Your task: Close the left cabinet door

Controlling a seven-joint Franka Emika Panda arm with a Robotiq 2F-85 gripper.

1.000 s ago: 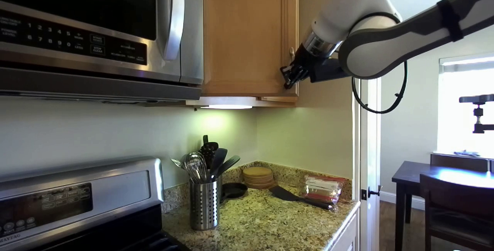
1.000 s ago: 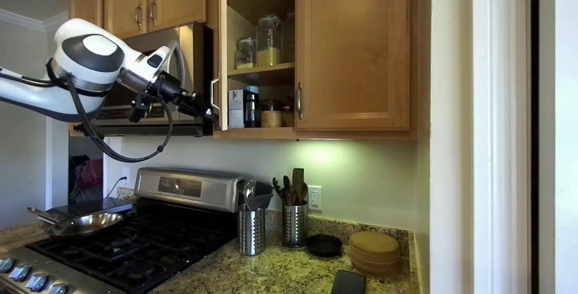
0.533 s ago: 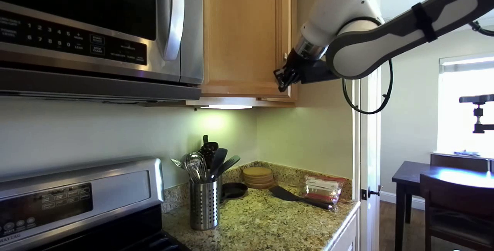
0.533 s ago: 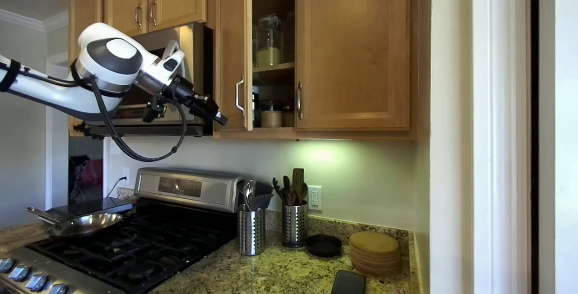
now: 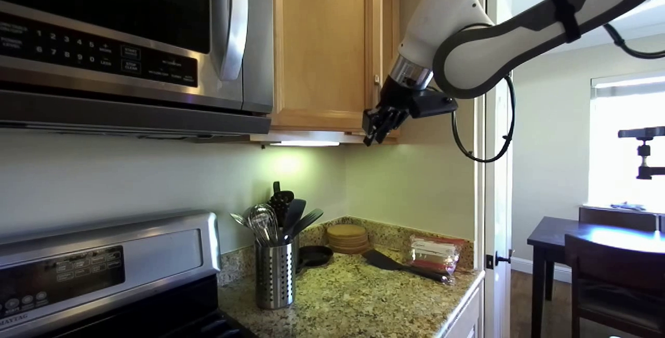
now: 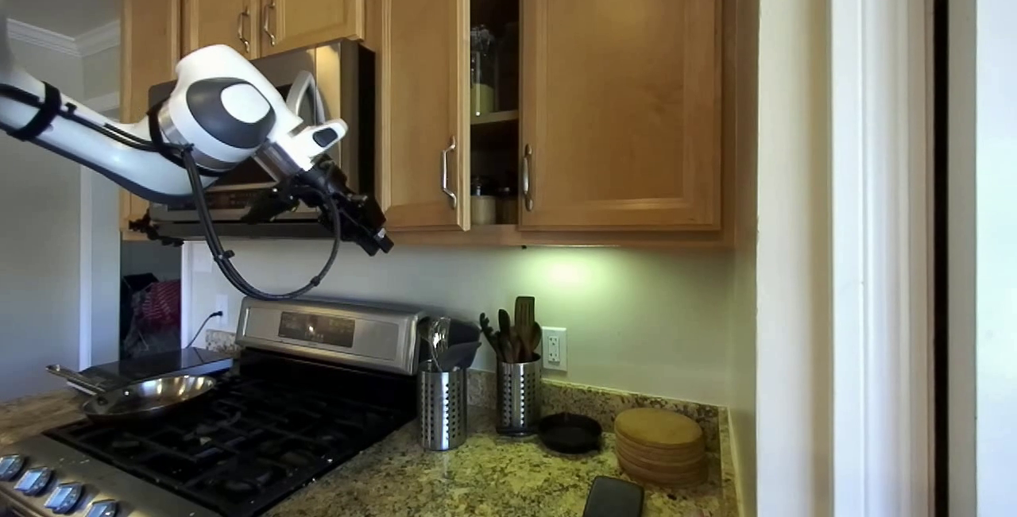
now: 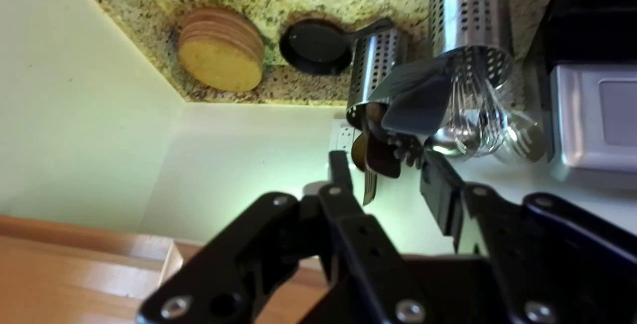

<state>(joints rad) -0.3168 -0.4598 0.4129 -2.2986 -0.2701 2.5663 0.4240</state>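
- Speckled granite countertop (image 5: 358,299) spreads well below the jaws.
- Tall, honey-coloured wooden left cabinet door (image 6: 425,88) stands ajar above them.
- Black two-fingered gripper (image 7: 387,164) has its jaws apart.
- Two perforated steel utensil holders (image 6: 442,411) stand beneath them.

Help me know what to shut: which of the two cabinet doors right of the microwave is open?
The left cabinet door, beside the microwave: its free edge stands out, baring shelves; the right door is shut.
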